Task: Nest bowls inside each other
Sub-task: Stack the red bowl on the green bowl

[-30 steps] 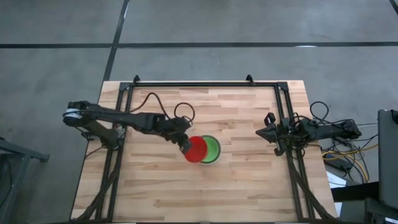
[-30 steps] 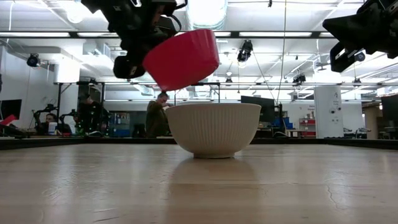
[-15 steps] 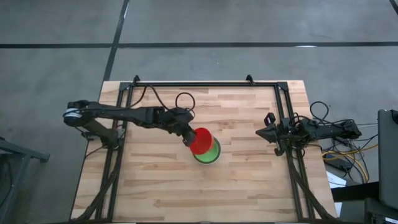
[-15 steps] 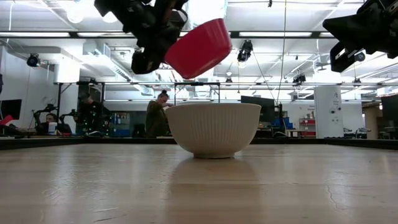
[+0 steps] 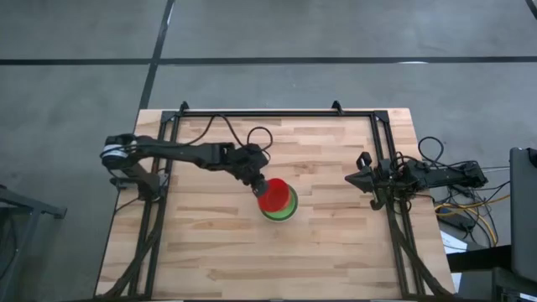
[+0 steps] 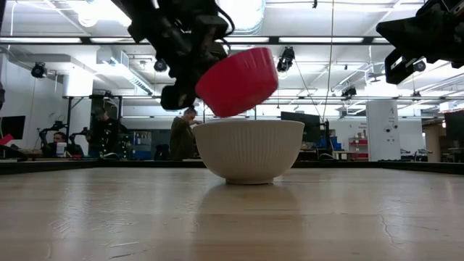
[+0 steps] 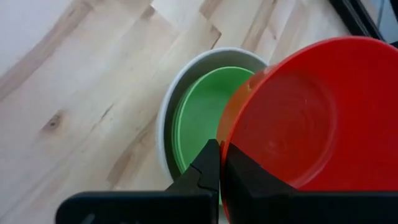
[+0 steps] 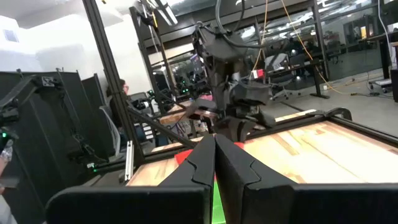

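A pale ribbed bowl [image 6: 249, 151] stands on its base mid-table with a green bowl [image 7: 199, 118] nested inside it. Just above them hangs a red bowl [image 6: 238, 82], tilted, with my left gripper [image 7: 221, 163] shut on it. In the high view the red bowl [image 5: 273, 195] covers most of the green bowl [image 5: 289, 210]. My right gripper [image 5: 359, 178] waits shut at the table's right edge, raised off the table. My left gripper pinches the red bowl's rim [image 7: 225, 134] on the side toward the table's left, one finger inside the bowl and one outside. The fingers slant down from the left. The bowl hangs tilted, its mouth upward, clear of the pale bowl's rim [image 6: 246, 123].
A black frame [image 5: 277, 111] runs along the table's far edge and down both sides. Bare wood [image 5: 218, 252] lies in front of the bowls. Beyond the table, people [image 6: 181, 138] stand in the room.
My left gripper has carried the red bowl toward the table's right, from beside the pale bowl to over it. The bowl rose a little, then came down close above the pale bowl's rim, still tilted.
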